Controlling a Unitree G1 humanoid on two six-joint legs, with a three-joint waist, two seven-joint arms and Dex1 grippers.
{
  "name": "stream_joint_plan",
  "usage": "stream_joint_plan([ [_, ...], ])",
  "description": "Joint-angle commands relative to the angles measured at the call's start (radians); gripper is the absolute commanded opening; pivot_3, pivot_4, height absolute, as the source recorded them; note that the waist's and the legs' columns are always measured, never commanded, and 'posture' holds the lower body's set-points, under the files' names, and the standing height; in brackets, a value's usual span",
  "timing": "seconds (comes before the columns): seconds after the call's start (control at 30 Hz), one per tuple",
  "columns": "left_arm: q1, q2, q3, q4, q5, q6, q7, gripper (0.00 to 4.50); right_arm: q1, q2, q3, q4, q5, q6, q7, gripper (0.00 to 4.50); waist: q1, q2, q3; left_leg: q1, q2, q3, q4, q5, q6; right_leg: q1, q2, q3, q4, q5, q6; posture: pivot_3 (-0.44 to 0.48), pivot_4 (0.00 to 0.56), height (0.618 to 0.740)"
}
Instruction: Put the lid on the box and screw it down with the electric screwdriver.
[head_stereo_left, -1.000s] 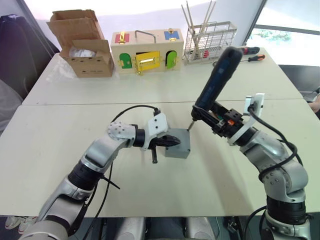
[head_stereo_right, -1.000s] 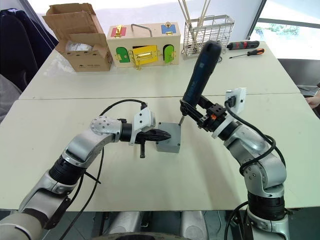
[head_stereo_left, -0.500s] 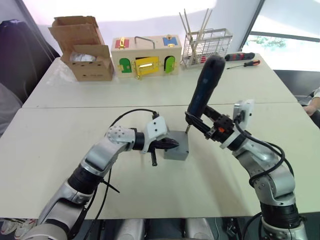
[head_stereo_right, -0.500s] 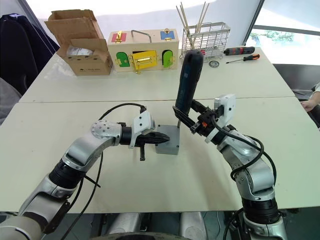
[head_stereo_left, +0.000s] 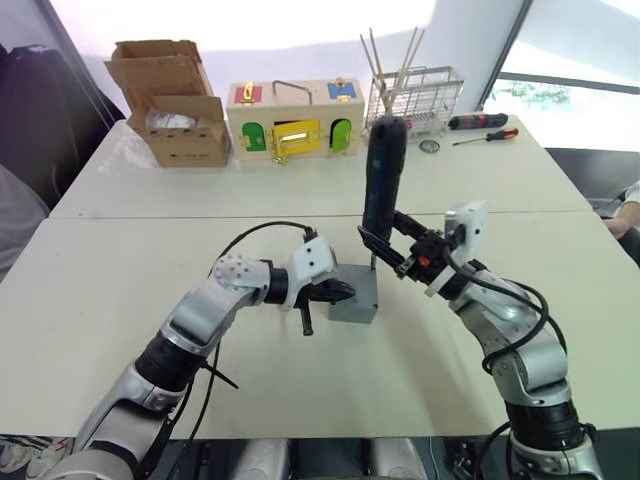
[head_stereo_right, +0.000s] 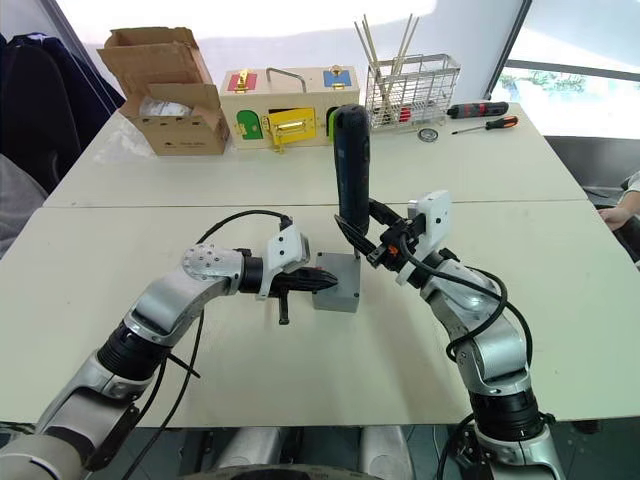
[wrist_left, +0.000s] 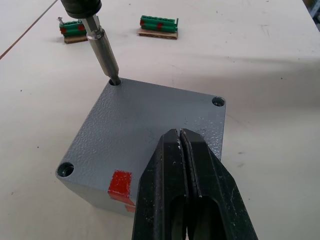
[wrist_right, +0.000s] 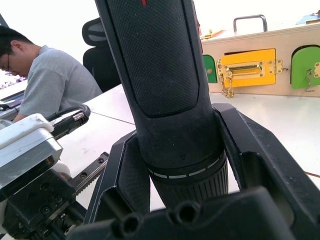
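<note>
The lid (wrist_left: 150, 135) already sits on the box (head_stereo_left: 352, 297) at the centre of the frame on the table (head_stereo_left: 120, 290). A second ago my electric screwdriver (head_stereo_left: 383, 175) leaned hard to the right; now it stands nearly upright, bit seated in a corner screw hole. My right hand (head_stereo_left: 395, 252) pinches it; my left hand (wrist_left: 182, 165), fingers pressed together, steadies the lid. I judge driving can start.

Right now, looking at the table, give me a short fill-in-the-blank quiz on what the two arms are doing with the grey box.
1. The right gripper holds the electric screwdriver nearly ____.
2. Its bit sits in a ____ hole of the lid.
3. The left gripper rests on the lid with its fingers ____.
4. The mark on the box is ____.

Missing words: upright; corner; shut; red
</note>
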Motion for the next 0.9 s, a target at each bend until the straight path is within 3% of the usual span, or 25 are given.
stream_joint_plan([
  [0.03,0.003,0.004,0.003,-0.030,0.008,0.004,0.005,0.00,0.063,0.010,0.055,0.098,-0.021,0.051,0.006,1.77,0.000,0.000,-0.001,0.000,0.000,0.000,0.000,0.000,0.000,0.000,0.000,0.000,0.000,0.000,0.000,0.000,0.150,0.734],
  [0.9,0.018,0.005,-0.009,-0.012,0.025,-0.002,0.004,0.00,0.116,0.075,-0.002,0.137,-0.002,-0.020,-0.029,1.77,0.001,-0.001,-0.004,0.001,0.000,-0.001,-0.004,0.000,0.000,0.001,0.000,0.000,-0.003,0.000,0.000,0.000,0.150,0.734],
])
